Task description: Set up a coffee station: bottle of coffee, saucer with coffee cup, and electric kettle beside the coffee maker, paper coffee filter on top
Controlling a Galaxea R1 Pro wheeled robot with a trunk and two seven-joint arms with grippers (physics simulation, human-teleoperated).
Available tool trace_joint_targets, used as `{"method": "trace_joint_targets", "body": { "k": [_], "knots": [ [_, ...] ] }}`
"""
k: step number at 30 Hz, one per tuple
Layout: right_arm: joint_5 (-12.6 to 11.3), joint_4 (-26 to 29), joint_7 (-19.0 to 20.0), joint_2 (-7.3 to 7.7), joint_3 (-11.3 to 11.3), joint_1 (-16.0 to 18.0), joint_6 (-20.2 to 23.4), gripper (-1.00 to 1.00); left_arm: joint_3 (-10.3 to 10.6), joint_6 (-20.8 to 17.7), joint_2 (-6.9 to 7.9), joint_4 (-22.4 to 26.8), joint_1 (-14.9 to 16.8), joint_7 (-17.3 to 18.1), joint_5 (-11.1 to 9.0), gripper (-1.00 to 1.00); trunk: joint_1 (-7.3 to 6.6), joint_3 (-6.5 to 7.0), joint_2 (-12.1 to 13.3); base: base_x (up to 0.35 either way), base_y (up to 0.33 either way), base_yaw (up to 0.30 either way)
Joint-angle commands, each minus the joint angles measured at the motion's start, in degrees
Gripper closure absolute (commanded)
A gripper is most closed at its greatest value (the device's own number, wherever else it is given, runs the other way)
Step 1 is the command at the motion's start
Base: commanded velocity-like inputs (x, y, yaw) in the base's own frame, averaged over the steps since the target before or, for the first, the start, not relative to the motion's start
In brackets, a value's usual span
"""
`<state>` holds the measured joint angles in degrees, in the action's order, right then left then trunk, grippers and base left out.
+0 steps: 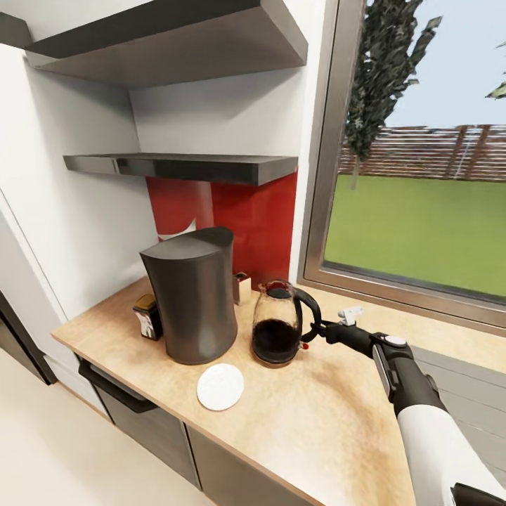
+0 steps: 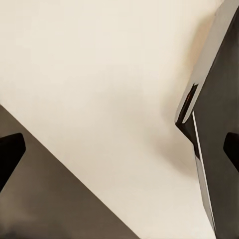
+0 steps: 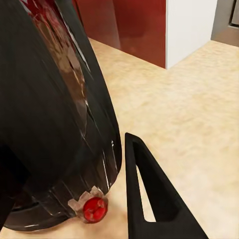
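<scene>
Your right claw [image 1: 318, 330] was at the kettle's [image 1: 277, 327] black loop handle, kettle standing upright on the tabletop [image 1: 330, 414] just beside the coffee maker [image 1: 193, 295]. Can't tell if the fingers were pinching the handle or loose around it; wrist view had one dark finger [image 3: 149, 199] beside the glass body [image 3: 55, 109] and red switch [image 3: 94, 209]. Left claw [image 2: 119, 149]: dark tips well apart at the frame edges, spread, holding nothing, over pale floor.

Saucer [image 1: 221, 386] lay flat in front, between maker and kettle, no cup on it. Coffee jar [image 1: 147, 316] sat on the maker's far side, touching or nearly so. Shelf [image 1: 190, 167] showed dark overhead.

Risks, judged: pulling back with a finger hooked in the handle would drag or tip the kettle. A shove sideways would knock it into the maker or onto the saucer.
</scene>
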<state>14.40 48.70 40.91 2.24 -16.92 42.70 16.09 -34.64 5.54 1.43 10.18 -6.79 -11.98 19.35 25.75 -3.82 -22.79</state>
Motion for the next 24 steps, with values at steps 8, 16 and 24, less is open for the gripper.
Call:
{"method": "trace_joint_targets", "body": {
  "k": [8,16,24],
  "knots": [
    [0.1,0.1,0.5,-0.04,-0.2,0.0,0.3,1.0,-0.5,0.2,-0.02,0.0,0.0,-0.1,0.5,-1.0,0.03,-0.11,-0.1,0.0,0.0,0.0],
    [0.1,0.2,0.4,-0.04,-0.2,0.0,0.4,1.0,-0.5,0.2,-0.02,0.0,0.0,-0.1,0.5,-1.0,0.03,-0.11,-0.1,0.0,0.084,0.0],
    [0.1,0.2,0.4,-0.04,-0.2,0.0,0.5,1.0,-0.4,0.2,-0.02,0.0,0.0,-0.1,0.5,-1.0,0.03,-0.11,-0.1,0.0,0.003,0.0]
  ]
}}
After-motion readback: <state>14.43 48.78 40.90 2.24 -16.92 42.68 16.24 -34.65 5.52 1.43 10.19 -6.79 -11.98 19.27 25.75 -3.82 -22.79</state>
